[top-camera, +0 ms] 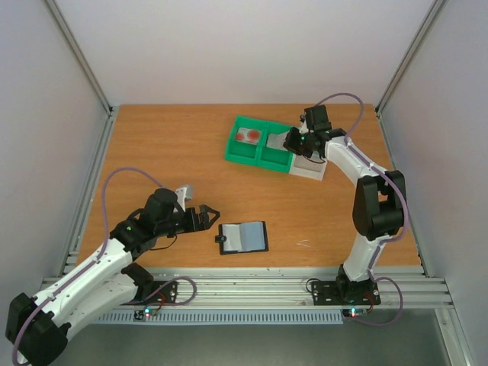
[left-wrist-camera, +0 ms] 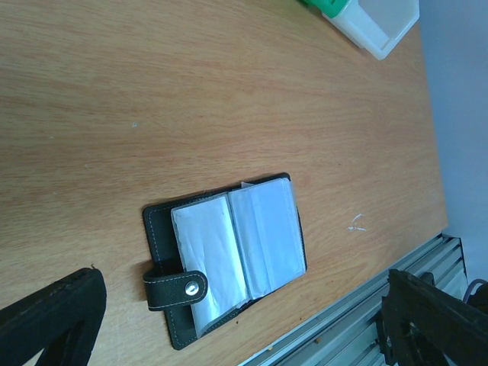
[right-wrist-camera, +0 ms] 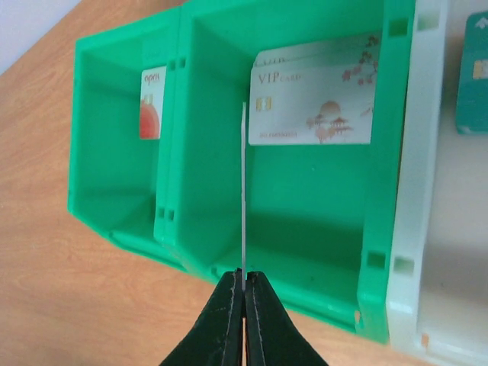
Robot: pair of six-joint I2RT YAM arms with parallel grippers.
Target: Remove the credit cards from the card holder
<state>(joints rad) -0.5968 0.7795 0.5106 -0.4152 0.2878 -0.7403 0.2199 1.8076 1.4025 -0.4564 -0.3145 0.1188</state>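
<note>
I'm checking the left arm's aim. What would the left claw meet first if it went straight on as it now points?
I can't tell: the claw's height is unclear, and so is whether the open card holder lies in the left claw's line.

Right gripper (right-wrist-camera: 244, 276) is showing at 6 o'clock, jaws pinching a thin card (right-wrist-camera: 243, 191) that is standing edge-on and pointing toward 12 over the right compartment of the green tray (right-wrist-camera: 122, 221). A white VIP card (right-wrist-camera: 320, 99) is lying in that compartment toward 1 o'clock. A red-marked card (right-wrist-camera: 150, 107) is sitting in the left compartment at 10. A teal card (right-wrist-camera: 473, 76) is lying in the white tray (right-wrist-camera: 427, 229) at 2.
</note>
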